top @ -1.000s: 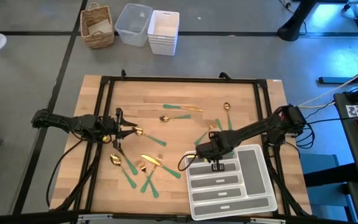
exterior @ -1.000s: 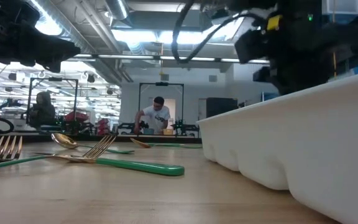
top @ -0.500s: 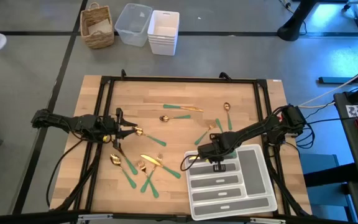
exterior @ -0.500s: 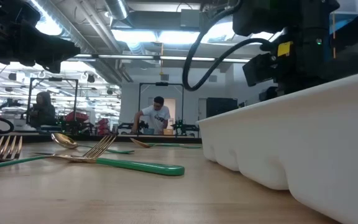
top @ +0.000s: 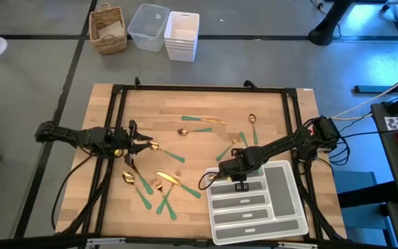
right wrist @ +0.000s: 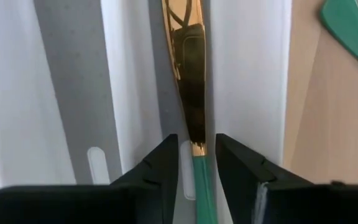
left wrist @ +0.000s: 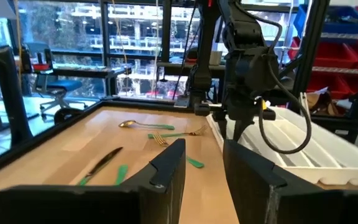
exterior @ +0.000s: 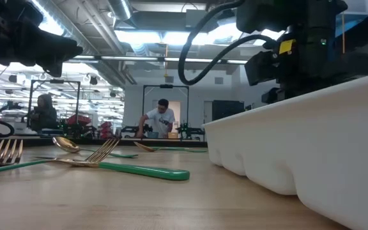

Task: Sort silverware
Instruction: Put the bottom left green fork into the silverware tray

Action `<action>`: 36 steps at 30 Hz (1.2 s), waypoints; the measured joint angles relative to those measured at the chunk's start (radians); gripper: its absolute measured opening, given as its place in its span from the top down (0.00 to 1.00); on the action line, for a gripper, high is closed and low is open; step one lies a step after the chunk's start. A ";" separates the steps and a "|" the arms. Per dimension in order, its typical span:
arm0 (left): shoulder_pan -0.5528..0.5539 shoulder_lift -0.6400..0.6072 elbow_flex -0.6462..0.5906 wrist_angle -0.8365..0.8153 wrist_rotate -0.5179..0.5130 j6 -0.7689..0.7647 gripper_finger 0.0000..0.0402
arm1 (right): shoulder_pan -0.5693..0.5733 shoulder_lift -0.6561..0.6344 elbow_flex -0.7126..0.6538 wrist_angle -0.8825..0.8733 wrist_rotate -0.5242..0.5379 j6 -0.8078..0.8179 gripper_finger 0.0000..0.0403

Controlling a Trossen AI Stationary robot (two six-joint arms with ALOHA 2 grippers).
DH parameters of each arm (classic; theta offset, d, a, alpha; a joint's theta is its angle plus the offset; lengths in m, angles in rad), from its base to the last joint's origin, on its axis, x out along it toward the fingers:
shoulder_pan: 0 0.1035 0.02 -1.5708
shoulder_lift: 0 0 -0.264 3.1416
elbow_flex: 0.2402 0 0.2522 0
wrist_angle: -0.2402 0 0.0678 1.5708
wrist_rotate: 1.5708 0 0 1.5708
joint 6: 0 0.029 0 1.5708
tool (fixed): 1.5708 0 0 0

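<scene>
The silverware lies scattered on the wooden table: a knife (top: 202, 120), three spoons (top: 184, 131) (top: 252, 120), a fork (top: 235, 142), and a cluster of forks, a spoon and a knife (top: 159, 184) at the near left. My right gripper (top: 239, 182) points down over the far compartment of the white tray (top: 285, 207). It is open, and its fingers (right wrist: 160, 168) stand on either side of a gold-bladed, green-handled knife (right wrist: 190, 93) that lies flat on the compartment's floor. My left gripper (top: 144, 146) waits level at the table's left, open (left wrist: 204, 149) with nothing between its fingers.
A black frame (top: 199, 88) rims the table. Another green handle (right wrist: 347, 25) lies on the wood just beside the tray wall (right wrist: 247, 74). Beyond the far edge stand a wicker basket (top: 109, 29), a clear bin (top: 148, 26) and stacked white bins (top: 182, 34). A person (exterior: 163, 119) is far off in the room.
My right arm has sunk a little over the tray's far compartment. The loose silverware on the table has not moved.
</scene>
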 joint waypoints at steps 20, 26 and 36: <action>-0.123 0.391 0.223 0.082 0.085 -0.124 0.75 | 0.000 0.000 0.280 -0.293 0.056 -0.019 0.73; -0.219 0.764 0.456 -0.062 0.135 -0.080 0.75 | 0.000 0.000 0.355 -0.334 0.057 -0.074 0.73; -0.369 1.316 0.748 -0.236 0.271 0.023 0.75 | 0.000 0.000 0.413 -0.345 0.055 -0.103 0.73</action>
